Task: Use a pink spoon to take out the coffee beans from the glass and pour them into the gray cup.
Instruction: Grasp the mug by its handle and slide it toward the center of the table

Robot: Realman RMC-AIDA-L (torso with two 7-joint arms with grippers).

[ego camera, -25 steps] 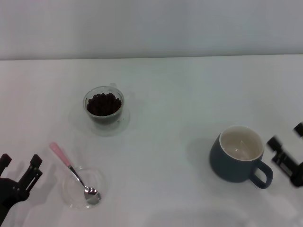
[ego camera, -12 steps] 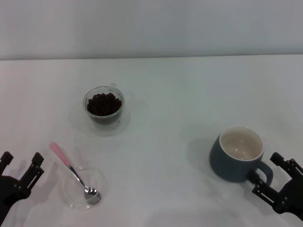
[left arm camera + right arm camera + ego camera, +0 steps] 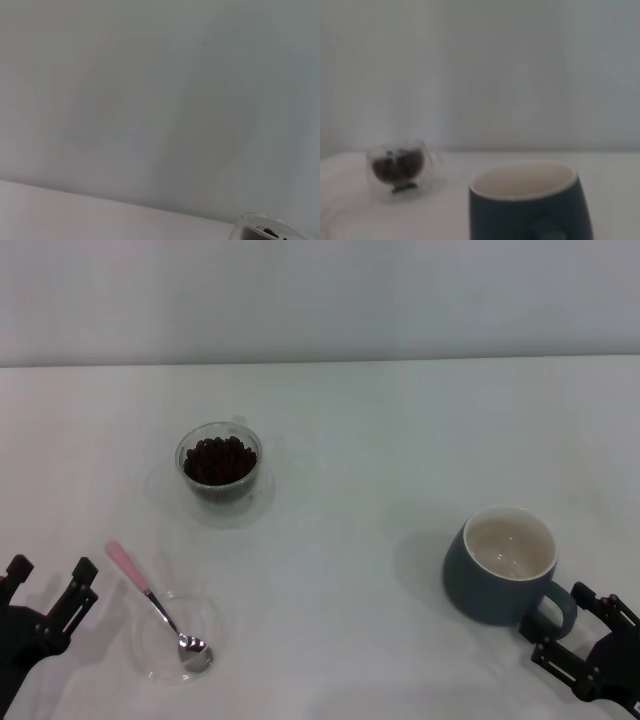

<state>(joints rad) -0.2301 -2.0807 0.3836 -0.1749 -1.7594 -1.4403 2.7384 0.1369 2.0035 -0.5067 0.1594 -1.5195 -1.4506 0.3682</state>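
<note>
The glass (image 3: 220,465) stands at the middle left, filled with the coffee beans (image 3: 219,458). The pink spoon (image 3: 130,567) lies nearer the front, its metal bowl resting in a shallow clear dish (image 3: 214,624) and its pink handle pointing away to the left. The gray cup (image 3: 503,566) stands at the right, empty, with its handle toward the front right. My left gripper (image 3: 50,572) is open at the front left, left of the spoon. My right gripper (image 3: 565,628) is open beside the cup's handle. The right wrist view shows the cup (image 3: 532,205) and the glass (image 3: 397,167).
The white table (image 3: 350,440) runs back to a plain wall. The glass rim (image 3: 272,230) shows at the edge of the left wrist view.
My right gripper has moved down, and now sits just by the cup's handle. My left gripper has barely moved. The objects have not moved.
</note>
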